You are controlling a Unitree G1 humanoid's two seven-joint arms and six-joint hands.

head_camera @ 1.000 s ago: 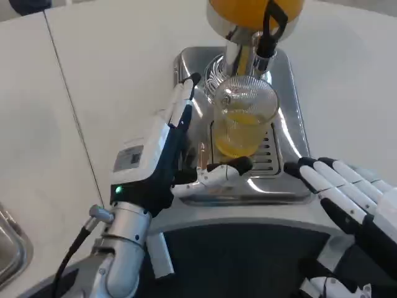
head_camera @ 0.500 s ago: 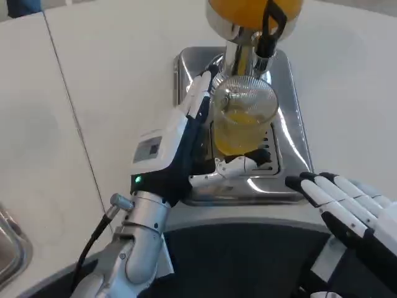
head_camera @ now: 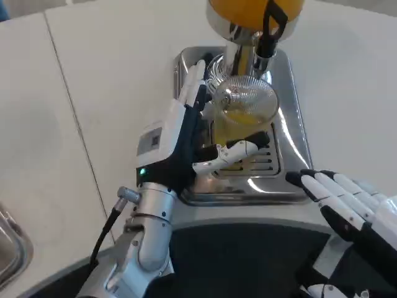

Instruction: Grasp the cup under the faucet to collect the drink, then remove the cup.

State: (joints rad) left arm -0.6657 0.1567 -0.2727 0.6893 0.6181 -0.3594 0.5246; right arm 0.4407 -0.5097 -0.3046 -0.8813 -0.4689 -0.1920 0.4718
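A clear ribbed cup (head_camera: 245, 118) with orange drink in its bottom stands on the steel drip tray (head_camera: 291, 143), right below the faucet (head_camera: 248, 56) of the orange dispenser. My left hand (head_camera: 186, 136) is at the cup's left side. Its straight fingers (head_camera: 193, 84) reach up along the cup's left wall, and its thumb (head_camera: 226, 154) stretches across the front of the cup's base. The fingers are not wrapped around the cup. My right hand (head_camera: 347, 205) lies to the lower right of the tray with its fingers apart, holding nothing.
The dispenser's orange tank (head_camera: 254, 9) hangs over the tray at the top. A table seam (head_camera: 68, 105) runs down the white surface at the left. A metal object (head_camera: 9, 248) shows at the lower left edge.
My left hand has moved forward and right, up against the cup; its thumb now lies in front of the cup's base. My right hand has stayed where it was.
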